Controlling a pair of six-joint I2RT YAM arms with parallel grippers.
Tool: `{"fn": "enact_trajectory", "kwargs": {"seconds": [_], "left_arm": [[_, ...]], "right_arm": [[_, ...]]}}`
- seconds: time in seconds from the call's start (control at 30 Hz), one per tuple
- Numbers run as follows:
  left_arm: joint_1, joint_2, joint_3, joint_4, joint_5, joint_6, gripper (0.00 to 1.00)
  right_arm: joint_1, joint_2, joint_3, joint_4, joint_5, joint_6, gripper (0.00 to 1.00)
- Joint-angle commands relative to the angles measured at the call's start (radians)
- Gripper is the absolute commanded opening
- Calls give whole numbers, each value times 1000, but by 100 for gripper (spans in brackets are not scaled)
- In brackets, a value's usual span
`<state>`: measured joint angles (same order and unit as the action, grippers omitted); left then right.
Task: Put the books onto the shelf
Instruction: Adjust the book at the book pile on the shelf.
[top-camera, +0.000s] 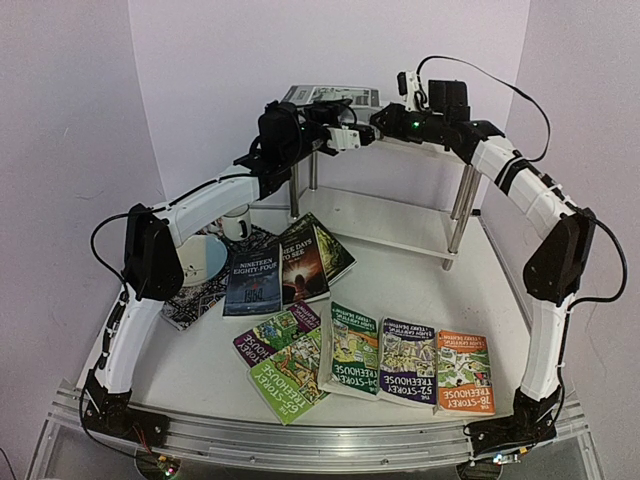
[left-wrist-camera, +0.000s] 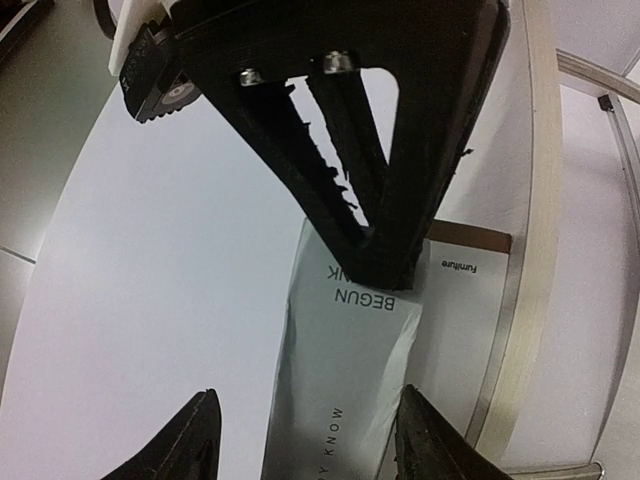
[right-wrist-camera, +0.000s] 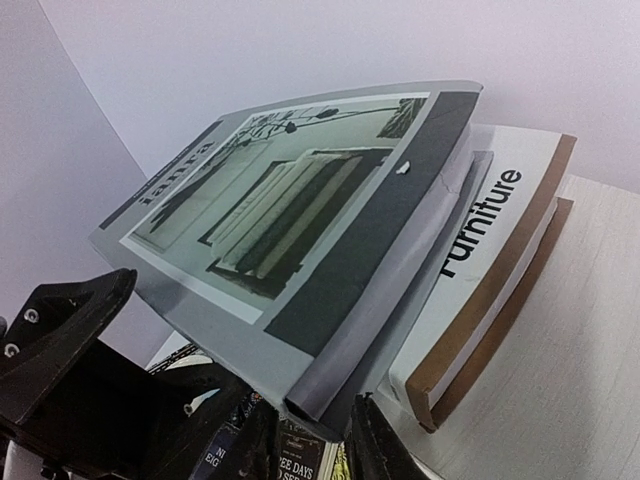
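Right gripper (right-wrist-camera: 315, 430) pinches book (right-wrist-camera: 300, 230) edge.

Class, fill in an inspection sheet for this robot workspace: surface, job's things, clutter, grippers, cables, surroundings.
Surface: white table, partly covered by books.
Job's things: grey book tilted over the furniture book on top of the shelf; other books lie on the table.
Clutter: mug, blue dish and patterned placemat at the left.
Grippers: right gripper clamps the grey book's edge; left gripper open over it.
Cables: black cable loops off the right arm.
Surroundings: plain pale walls; nothing else seen.
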<state>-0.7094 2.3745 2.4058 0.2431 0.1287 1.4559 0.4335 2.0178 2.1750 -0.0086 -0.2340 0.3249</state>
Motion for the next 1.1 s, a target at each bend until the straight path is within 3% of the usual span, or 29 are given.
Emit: {"fn": "enact_trajectory", "kwargs": {"seconds": [0.0,0.23,0.43,0.6,0.7,1.07], "left_arm": [[5,-7,-4,53,11,-20,61],[5,-12,-10,56,8,-17,61],[6,-14,-16,58,7,-15,60],[8,-16,-19,59,7,-15,61],[8,-17,-19,59,8,-17,60],[13,-20,-18,65,8,-16,61]], "right_arm": [[12,-21,25,59,-3,-25,18],[16,-27,22,60,23,-36,6],[17,-34,19,63,35,-38,1],[16,-52,-20,88,23,-71,30],[16,-52,-27,103,7,-95,40],[17,0,51,112,9,-151,41]]}}
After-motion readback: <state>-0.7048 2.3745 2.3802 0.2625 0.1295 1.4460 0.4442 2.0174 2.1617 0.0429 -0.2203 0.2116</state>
